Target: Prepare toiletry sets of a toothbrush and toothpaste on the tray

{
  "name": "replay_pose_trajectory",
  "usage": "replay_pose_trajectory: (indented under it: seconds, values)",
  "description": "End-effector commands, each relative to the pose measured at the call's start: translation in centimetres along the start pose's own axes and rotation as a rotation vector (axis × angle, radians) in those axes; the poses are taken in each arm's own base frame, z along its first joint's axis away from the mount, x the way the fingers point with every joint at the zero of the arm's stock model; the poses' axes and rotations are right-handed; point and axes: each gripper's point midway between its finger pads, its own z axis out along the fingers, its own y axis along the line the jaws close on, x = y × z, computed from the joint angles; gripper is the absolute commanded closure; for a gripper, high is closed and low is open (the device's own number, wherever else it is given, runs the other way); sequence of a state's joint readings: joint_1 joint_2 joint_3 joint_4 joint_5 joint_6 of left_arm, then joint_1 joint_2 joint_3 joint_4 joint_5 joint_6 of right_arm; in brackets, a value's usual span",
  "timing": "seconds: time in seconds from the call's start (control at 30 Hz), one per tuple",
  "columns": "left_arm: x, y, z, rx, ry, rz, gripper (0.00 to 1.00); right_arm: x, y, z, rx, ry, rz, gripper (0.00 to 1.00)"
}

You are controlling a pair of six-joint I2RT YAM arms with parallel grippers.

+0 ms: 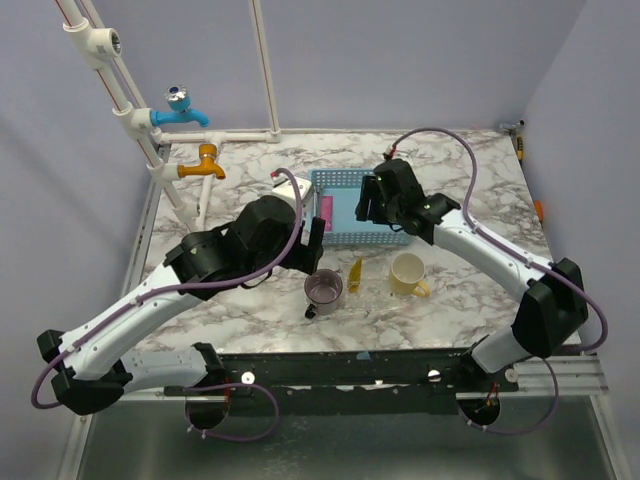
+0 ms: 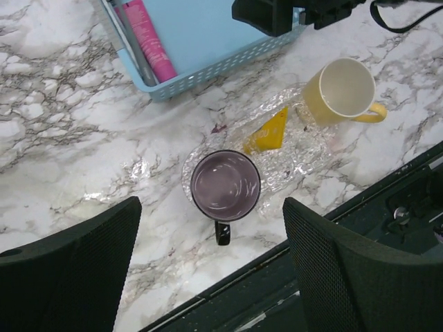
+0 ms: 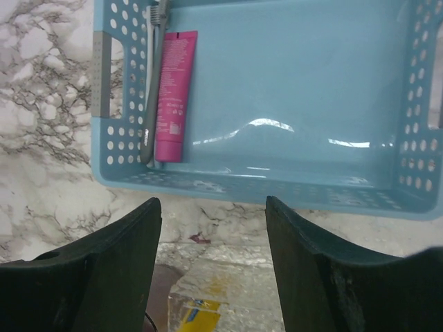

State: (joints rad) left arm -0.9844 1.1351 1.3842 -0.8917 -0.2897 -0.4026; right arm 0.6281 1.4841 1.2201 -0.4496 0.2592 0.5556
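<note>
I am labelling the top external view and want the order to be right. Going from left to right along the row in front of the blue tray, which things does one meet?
mauve cup → yellow toothpaste tube → cream mug. The tray behind spans all three, so it is left out.

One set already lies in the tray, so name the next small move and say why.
Probably lower the open left gripper onto the yellow toothpaste: it lies on the table between the mauve cup and cream mug, while the pink toothpaste and toothbrush already sit in the tray.
</note>
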Motion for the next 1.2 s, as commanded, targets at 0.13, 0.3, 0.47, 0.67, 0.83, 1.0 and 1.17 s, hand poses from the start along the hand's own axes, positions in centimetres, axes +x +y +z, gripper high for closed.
replay_pose_trajectory:
  seconds: [0.13, 0.3, 0.47, 0.67, 0.83, 1.0, 1.17]
  values:
    - [1.6, 3.1, -2.2, -0.039, -0.085, -0.024, 0.10, -0.5, 3.5, 4.3, -0.078, 0.050, 0.003, 0.32]
    - [2.9, 4.1, -2.9, -0.034, -0.109, -0.020, 0.01, 0.7, 4.4, 7.5, -0.078, 0.106, 0.001, 0.30]
    - [3.8, 4.7, -3.5, -0.023, -0.143, -0.014, 0.01, 1.6, 5.2, 10.1, -0.080, 0.151, 0.007, 0.29]
    - [4.8, 4.7, -3.5, 0.017, -0.172, -0.006, 0.01, 3.3, 5.5, 12.8, -0.066, 0.209, 0.008, 0.28]
    - [5.4, 4.9, -3.4, 0.017, -0.181, -0.010, 0.01, 4.7, 5.4, 14.6, -0.047, 0.241, 0.015, 0.28]
    - [5.9, 5.3, -3.4, 0.004, -0.176, -0.010, 0.01, 5.6, 5.4, 16.1, -0.038, 0.257, 0.027, 0.28]
    - [6.3, 5.4, -3.3, 0.004, -0.170, -0.008, 0.01, 6.0, 5.5, 17.4, -0.026, 0.261, 0.038, 0.29]
